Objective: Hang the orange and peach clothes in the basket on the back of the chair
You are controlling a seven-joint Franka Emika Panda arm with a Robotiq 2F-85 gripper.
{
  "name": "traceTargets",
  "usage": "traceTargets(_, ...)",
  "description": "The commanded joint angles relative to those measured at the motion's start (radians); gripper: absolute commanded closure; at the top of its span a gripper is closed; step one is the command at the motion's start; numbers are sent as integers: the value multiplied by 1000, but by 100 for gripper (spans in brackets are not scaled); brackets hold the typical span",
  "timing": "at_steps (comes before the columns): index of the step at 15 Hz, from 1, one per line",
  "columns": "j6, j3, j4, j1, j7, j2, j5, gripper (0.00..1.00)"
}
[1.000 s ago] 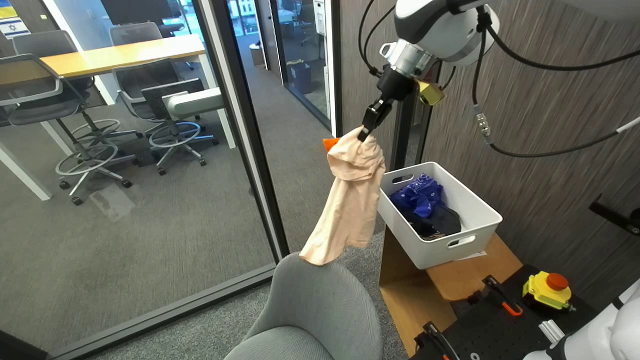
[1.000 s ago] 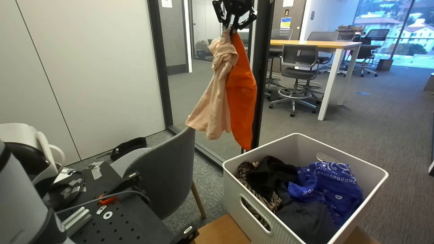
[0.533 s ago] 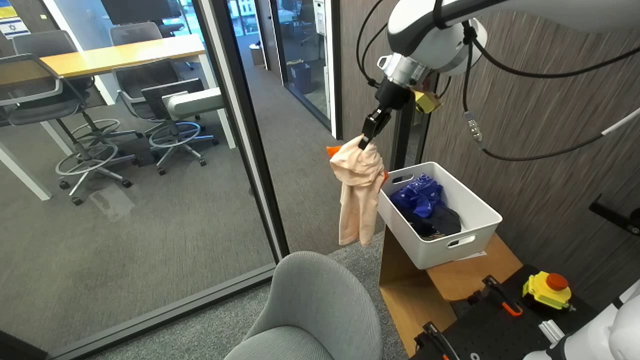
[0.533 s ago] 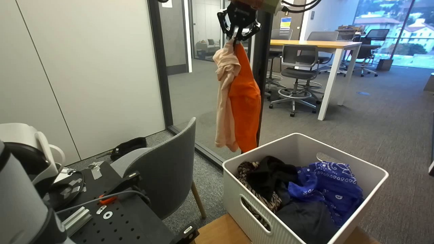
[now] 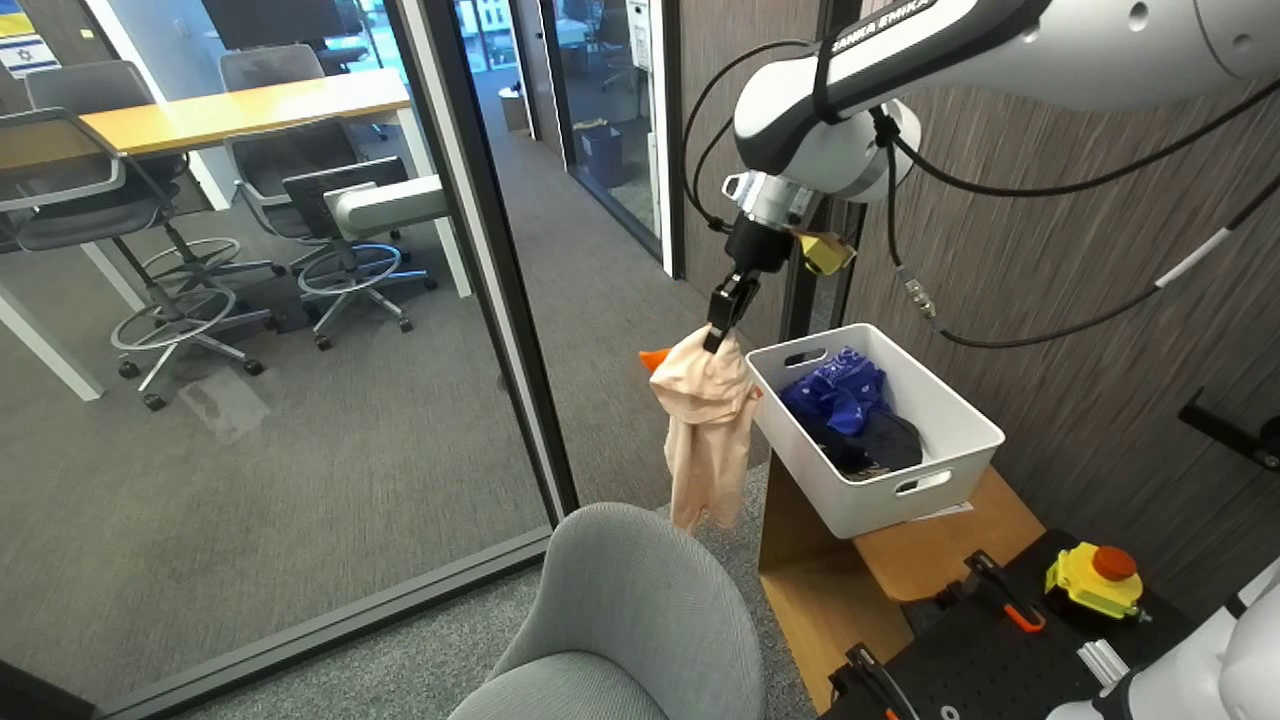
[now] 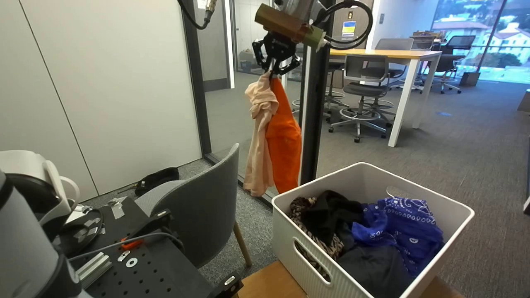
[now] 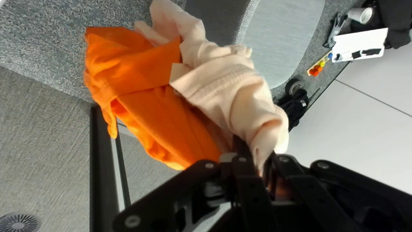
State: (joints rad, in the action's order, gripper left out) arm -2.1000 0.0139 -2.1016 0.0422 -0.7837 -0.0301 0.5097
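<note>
My gripper [image 6: 272, 73] is shut on the peach cloth [image 6: 260, 140] and the orange cloth [image 6: 285, 140], pinched together at the top and hanging down. In an exterior view, the peach cloth [image 5: 710, 410] covers most of the orange cloth [image 5: 653, 359]. In the wrist view, the orange cloth [image 7: 154, 106] hangs left of the peach cloth [image 7: 225, 80]. The grey chair [image 6: 198, 211] has a rounded back [image 5: 650, 580]. The cloths hang between chair and basket, seemingly apart from the chair back. The white basket [image 6: 285, 244] holds blue, black and patterned cloths.
The basket stands on a wooden stand [image 5: 940, 550]. A glass wall with a dark frame [image 5: 500, 300] runs behind the chair. A black perforated table [image 5: 960, 660] holds clamps and a yellow box with a red button [image 5: 1095, 580]. A black bag [image 6: 157, 181] lies on the floor.
My gripper has come down with both cloths, and over the last half second shifted toward the chair's side. The peach cloth's lower end, which overlapped the chair back's top edge, has swung clear.
</note>
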Motion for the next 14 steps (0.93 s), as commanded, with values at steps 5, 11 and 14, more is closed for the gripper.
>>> traceTargets(5,32,105,5,59,11,-89,-69,92)
traceTargets(11,77,200,55,121,32,-228,-136,92)
traceTargets(14,112,244,91,156,52,-305,-182,92)
